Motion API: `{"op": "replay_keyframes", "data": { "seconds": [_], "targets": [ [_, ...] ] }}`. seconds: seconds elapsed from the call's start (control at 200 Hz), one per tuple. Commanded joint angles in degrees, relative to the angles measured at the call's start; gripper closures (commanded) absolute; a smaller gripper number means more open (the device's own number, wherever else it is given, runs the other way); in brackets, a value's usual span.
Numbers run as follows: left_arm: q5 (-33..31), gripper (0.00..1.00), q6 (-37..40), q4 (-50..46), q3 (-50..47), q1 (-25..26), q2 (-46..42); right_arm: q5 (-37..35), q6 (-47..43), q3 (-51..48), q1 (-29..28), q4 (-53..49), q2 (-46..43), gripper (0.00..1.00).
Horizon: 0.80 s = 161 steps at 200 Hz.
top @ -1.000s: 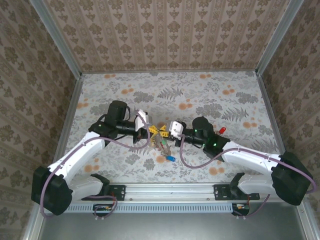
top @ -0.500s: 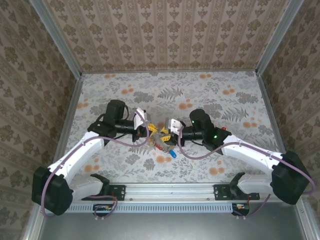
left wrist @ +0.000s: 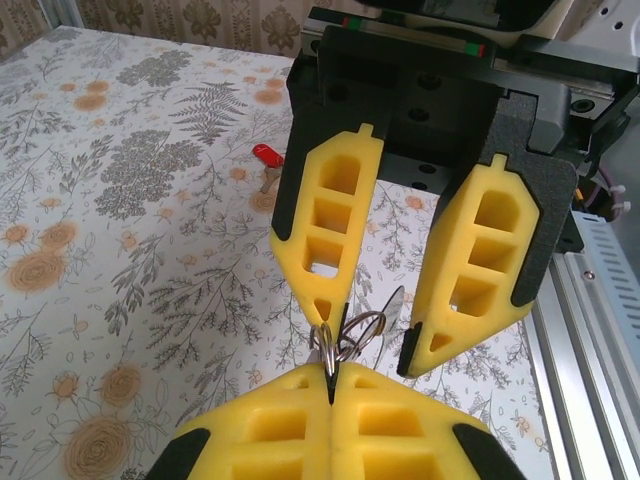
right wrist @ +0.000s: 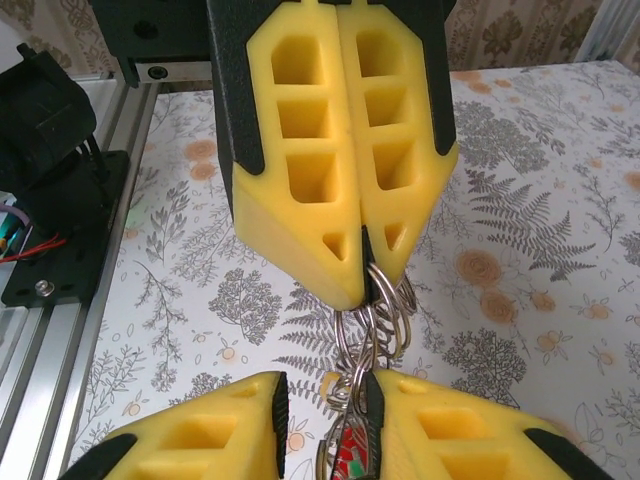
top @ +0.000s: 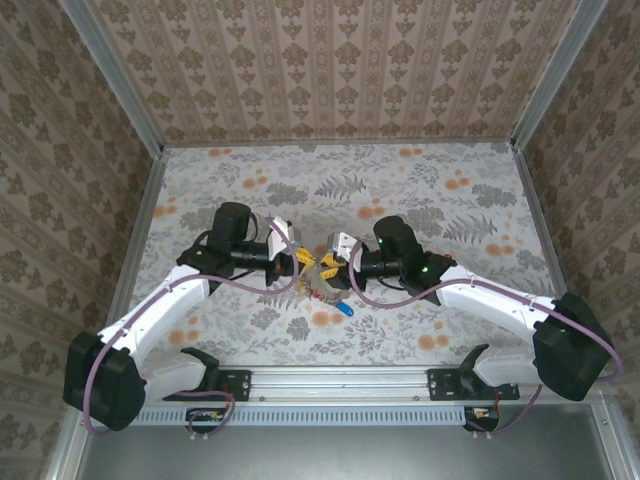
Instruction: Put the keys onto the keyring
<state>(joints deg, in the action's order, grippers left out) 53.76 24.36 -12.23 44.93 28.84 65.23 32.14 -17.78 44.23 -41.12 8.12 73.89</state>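
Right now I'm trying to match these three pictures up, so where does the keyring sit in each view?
Top external: keyring mid-table, between left gripper and right gripper.
Left wrist: lower centre, just above the left gripper's own shut yellow fingers.
Right wrist: lower centre, hanging below those shut fingers, seen from opposite.
Shared landmark: the left gripper's shut fingertips pinching the ring.

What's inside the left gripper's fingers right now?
The keyring is pinched between the shut fingers of the left gripper, its coils sticking out past the tips. The stretch of ring inside the pads is covered, so how deep it sits cannot be seen.
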Motion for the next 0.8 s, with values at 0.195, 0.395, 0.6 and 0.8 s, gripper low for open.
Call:
{"op": "replay_keyframes", "data": {
  "seconds": [0.195,0.395,0.6,0.8],
  "targets": [
    [2.1,1.00,-5.1,6.7,-1.5,1.8,-0.3,-1.4,1.6,2.9,-1.3,1.4,1.7,0.71],
    [1.2,1.00,-6.1,7.7,-2.0,3.0,0.7,-5.7,2.7,2.6,-2.0,2.6,2.4,0.81],
    [0.1,0.96,-7.5,7.2,-1.7,2.8,1.3,-5.7,2.1,2.6,-2.0,1.5,2.1,1.00],
    [0.1,0.81,-9.2,6.5,-1.1,1.8,1.7,-5.2,1.0,3.2,-2.1,-0.3,2.1,1.00]
  ]
}}
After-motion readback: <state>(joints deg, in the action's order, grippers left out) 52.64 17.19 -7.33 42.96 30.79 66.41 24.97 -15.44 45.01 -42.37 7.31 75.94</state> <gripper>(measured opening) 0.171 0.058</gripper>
